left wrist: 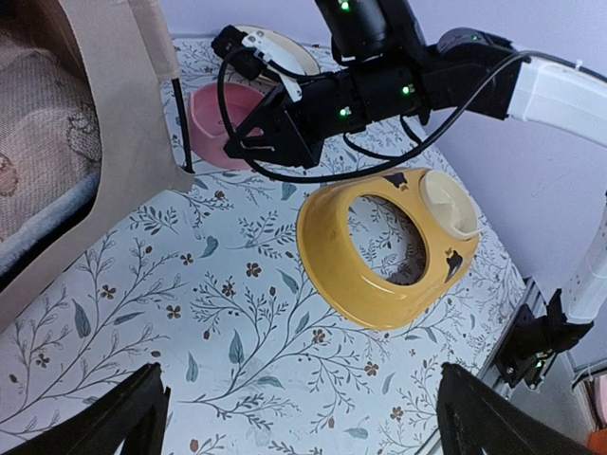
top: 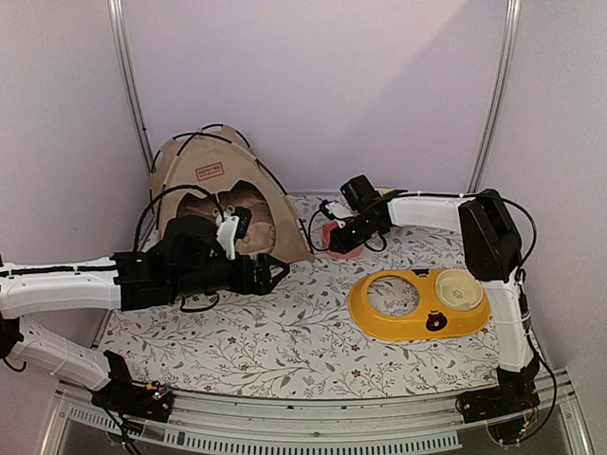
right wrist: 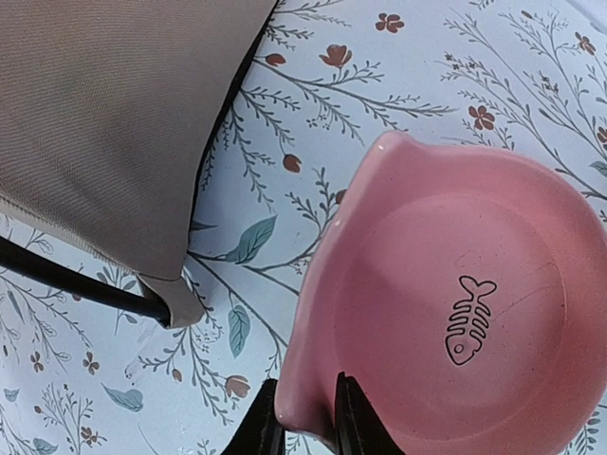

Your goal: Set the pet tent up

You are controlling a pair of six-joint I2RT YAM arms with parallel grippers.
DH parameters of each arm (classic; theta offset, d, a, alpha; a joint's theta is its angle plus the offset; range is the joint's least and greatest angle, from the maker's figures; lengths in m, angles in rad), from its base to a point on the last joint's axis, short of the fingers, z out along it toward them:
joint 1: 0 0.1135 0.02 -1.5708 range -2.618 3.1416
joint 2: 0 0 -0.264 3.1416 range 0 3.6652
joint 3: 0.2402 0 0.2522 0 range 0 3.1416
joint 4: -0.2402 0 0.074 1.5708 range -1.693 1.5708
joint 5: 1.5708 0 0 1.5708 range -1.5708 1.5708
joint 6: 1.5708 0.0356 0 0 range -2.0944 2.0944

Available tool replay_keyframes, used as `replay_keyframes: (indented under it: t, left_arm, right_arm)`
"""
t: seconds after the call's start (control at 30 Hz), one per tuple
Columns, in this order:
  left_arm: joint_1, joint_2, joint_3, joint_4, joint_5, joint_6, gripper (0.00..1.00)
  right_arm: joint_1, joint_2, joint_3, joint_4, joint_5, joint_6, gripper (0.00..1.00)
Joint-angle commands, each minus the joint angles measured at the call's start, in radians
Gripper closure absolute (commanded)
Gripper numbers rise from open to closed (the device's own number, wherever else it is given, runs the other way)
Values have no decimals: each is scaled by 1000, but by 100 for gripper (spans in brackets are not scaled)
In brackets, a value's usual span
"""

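The tan pet tent (top: 220, 194) stands upright at the back left with black poles and a brown label patch (top: 210, 172); a beige pillow (top: 213, 210) lies inside. Its corner shows in the left wrist view (left wrist: 123, 104) and the right wrist view (right wrist: 114, 123). My left gripper (top: 277, 273) is open and empty over the floral mat, just in front of the tent. My right gripper (right wrist: 305, 427) is shut on the rim of a pink bowl (right wrist: 446, 313) with a fish drawing, right beside the tent's right corner; the bowl also shows in the top view (top: 341, 242).
A yellow double feeder (top: 417, 303) with a cream bowl (top: 458, 290) in its right hole sits on the floral mat (top: 285, 341) at the right. It shows in the left wrist view (left wrist: 379, 256) too. White walls stand close behind.
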Motion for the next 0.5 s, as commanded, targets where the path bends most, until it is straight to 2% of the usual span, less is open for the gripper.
replay_keyframes:
  t: [0.0,0.23,0.47]
  left_arm:
    - [13,-16,-14,18,-9,4,1]
    - [14,-23,-13,19,-12,6,1]
    - [18,-33,-19,10,-14,8,1]
  right_arm:
    - [5,15,-8,22,6,7,80]
    - [1,93,25,0,81,12,80]
    - [-45,78,-16,14,126,59,79]
